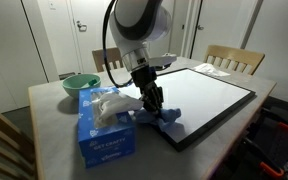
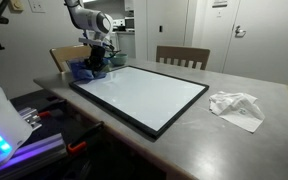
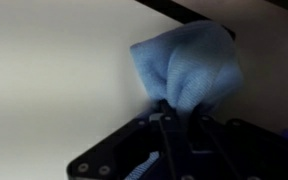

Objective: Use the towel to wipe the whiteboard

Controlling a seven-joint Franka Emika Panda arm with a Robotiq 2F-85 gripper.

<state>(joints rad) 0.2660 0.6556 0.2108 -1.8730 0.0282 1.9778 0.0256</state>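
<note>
A blue towel (image 1: 164, 122) is bunched in my gripper (image 1: 152, 108), which is shut on it at the near corner of the whiteboard (image 1: 209, 95). The board is white with a black frame and lies flat on the table. In the wrist view the towel (image 3: 189, 65) bulges out from between the fingers (image 3: 174, 112) and rests against the white surface (image 3: 54, 70) near the black frame edge. In an exterior view the gripper (image 2: 97, 62) and towel (image 2: 90, 70) are at the far left corner of the board (image 2: 144, 90).
A blue tissue box (image 1: 106, 125) stands right next to the gripper, with a green bowl (image 1: 81, 86) behind it. A crumpled white cloth (image 2: 237, 106) lies on the table beside the board. Wooden chairs (image 2: 182, 55) stand around the grey table (image 2: 254, 140).
</note>
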